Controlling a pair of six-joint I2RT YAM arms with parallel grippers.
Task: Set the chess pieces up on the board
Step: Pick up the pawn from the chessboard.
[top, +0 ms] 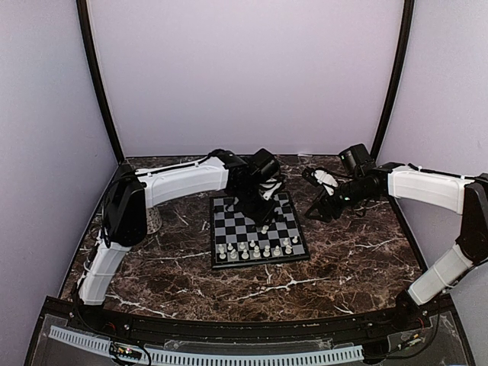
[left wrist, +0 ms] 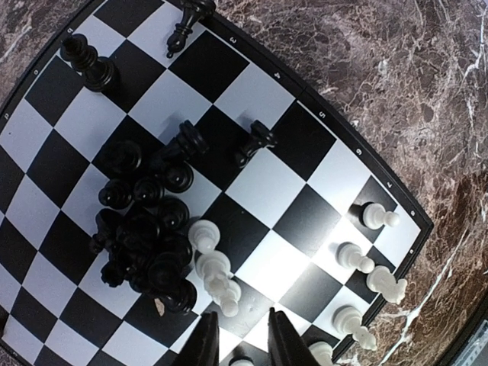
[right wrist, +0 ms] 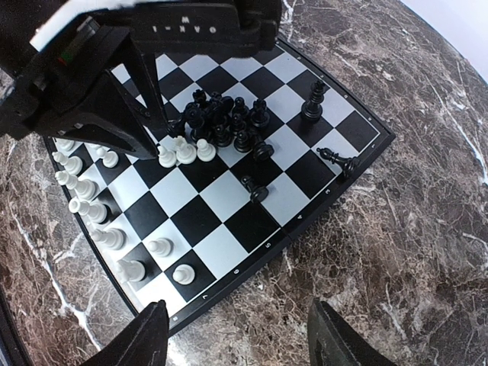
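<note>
The board (top: 286,210) lies mid-table. White chess pieces (top: 255,248) stand in two rows along its near edge. Black chess pieces (left wrist: 145,236) are heaped together mid-board, the same heap showing in the right wrist view (right wrist: 225,122). Three white pieces (left wrist: 214,267) stand beside that heap. One black piece (left wrist: 255,142) lies toppled and another (left wrist: 187,23) lies at the board's edge. My left gripper (left wrist: 242,324) hovers low over the board just past the three white pieces, narrowly open, nothing between its tips. My right gripper (right wrist: 242,335) hangs wide open over the marble beside the board's right edge.
The dark marble tabletop (top: 351,259) surrounds the board. Pale purple walls (top: 252,76) close in the back and both sides. A black rail (top: 229,328) runs along the near edge by the arm bases.
</note>
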